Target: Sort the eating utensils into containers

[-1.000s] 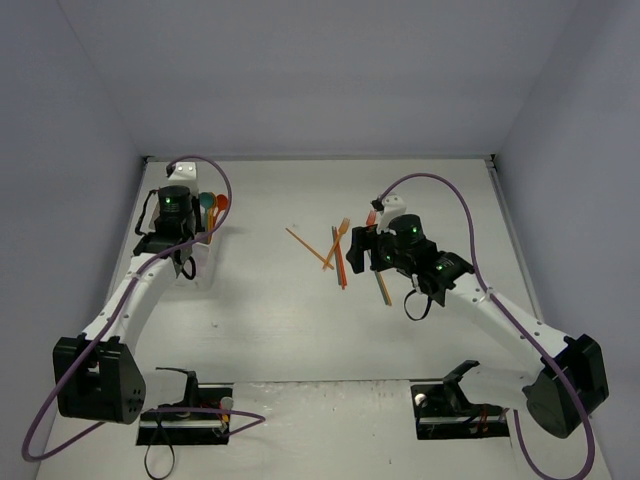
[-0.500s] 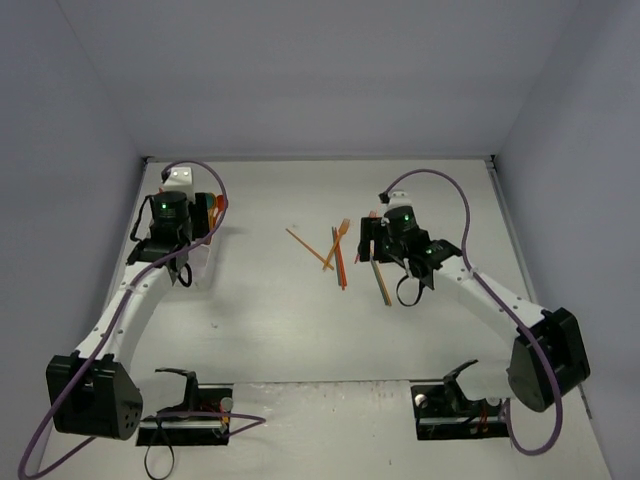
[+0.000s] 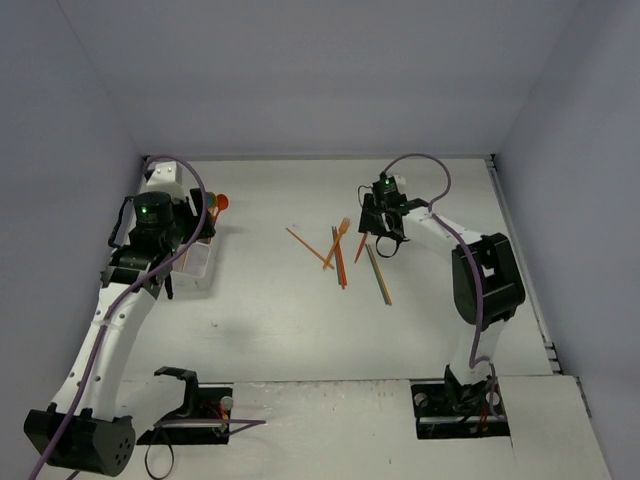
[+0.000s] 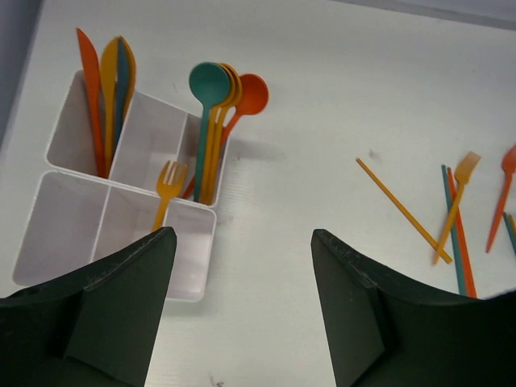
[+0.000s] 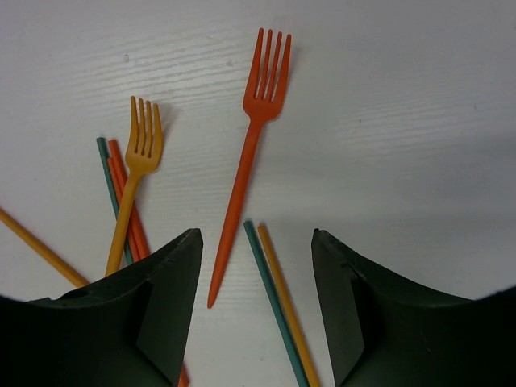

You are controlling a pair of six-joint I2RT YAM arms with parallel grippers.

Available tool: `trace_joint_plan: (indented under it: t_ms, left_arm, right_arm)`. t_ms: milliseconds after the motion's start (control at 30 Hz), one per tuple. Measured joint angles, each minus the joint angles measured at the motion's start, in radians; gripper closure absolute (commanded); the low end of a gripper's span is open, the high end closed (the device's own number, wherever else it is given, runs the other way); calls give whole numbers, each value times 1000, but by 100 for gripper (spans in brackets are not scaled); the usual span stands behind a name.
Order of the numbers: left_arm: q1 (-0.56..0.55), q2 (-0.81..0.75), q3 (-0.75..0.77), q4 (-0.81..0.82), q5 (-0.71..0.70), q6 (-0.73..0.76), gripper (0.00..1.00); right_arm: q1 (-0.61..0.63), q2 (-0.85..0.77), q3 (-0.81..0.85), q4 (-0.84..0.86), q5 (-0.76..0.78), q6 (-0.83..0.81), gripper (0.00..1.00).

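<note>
The containers are one white divided box (image 4: 72, 218) (image 3: 197, 264) at the table's left. It holds knives (image 4: 105, 89), spoons (image 4: 216, 105) and one orange fork (image 4: 165, 189), each kind in its own compartment. My left gripper (image 4: 242, 235) hangs open and empty above the table, just near-right of the box. Loose eating utensils lie mid-table: a red fork (image 5: 250, 161) (image 3: 360, 247), a yellow-orange fork (image 5: 141, 165) (image 3: 343, 231), a teal and an orange stick (image 5: 278, 314) and more sticks (image 5: 117, 189). My right gripper (image 5: 256, 234) (image 3: 373, 232) is open, its jaws either side of the red fork's handle tip and the two sticks' ends.
A single orange stick (image 3: 305, 247) lies left of the loose pile. The table's walls rise at the back and along both sides. The right arm's elbow (image 3: 485, 280) stands tall beside the pile.
My left gripper has opened and drawn back from the box. My right gripper has moved farther back over the red fork, and its jaws have narrowed.
</note>
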State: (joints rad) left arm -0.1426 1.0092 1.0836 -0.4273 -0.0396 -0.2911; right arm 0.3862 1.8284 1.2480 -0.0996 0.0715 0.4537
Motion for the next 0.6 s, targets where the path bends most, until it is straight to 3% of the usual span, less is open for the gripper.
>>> trace_joint_plan:
  t_ms: [267, 600]
  left_arm:
    - [-46, -27, 0, -67, 67, -63, 35]
    - [-82, -55, 0, -159, 82, -61, 35]
  right_arm:
    - [0, 162, 78, -3, 5, 33, 56]
    - [0, 223, 121, 18, 85, 50, 100]
